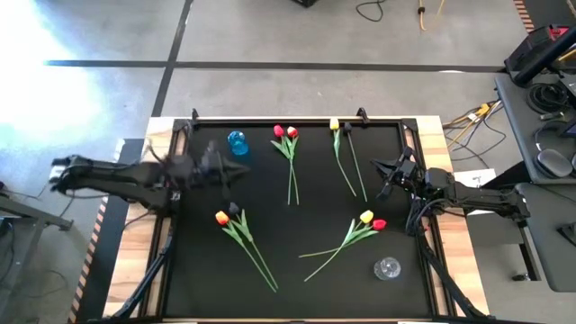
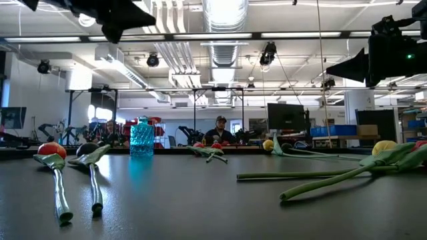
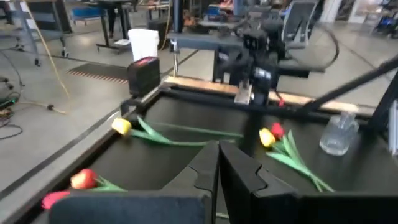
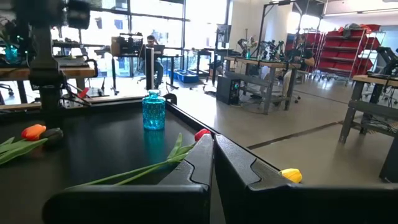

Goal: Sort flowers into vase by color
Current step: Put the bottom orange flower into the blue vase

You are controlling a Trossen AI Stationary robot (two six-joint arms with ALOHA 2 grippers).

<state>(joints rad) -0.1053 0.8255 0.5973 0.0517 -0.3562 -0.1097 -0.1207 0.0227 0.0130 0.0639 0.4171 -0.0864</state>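
Several tulips lie flat on the black table (image 1: pixel 315 297). Two red ones (image 1: pixel 285 132) and a yellow one (image 1: pixel 334 124) lie near the far edge. An orange and a dark one (image 1: pixel 225 216) lie left of centre, and a yellow and a red one (image 1: pixel 371 220) lie right of centre. A blue vase (image 1: pixel 237 142) stands far left, and a clear vase (image 1: pixel 387 268) stands near right. My left gripper (image 1: pixel 241 174) hangs shut above the table's left part, just near of the blue vase. My right gripper (image 1: pixel 382 168) hangs shut at the right edge. Neither holds anything.
The table has a raised black rim (image 1: pixel 297 120) on a wooden frame. The right arm (image 3: pixel 255 56) faces my left gripper (image 3: pixel 217 158) across the table. Bare black surface lies in the middle between the flower groups. People sit in the room beyond the far edge (image 2: pixel 219 130).
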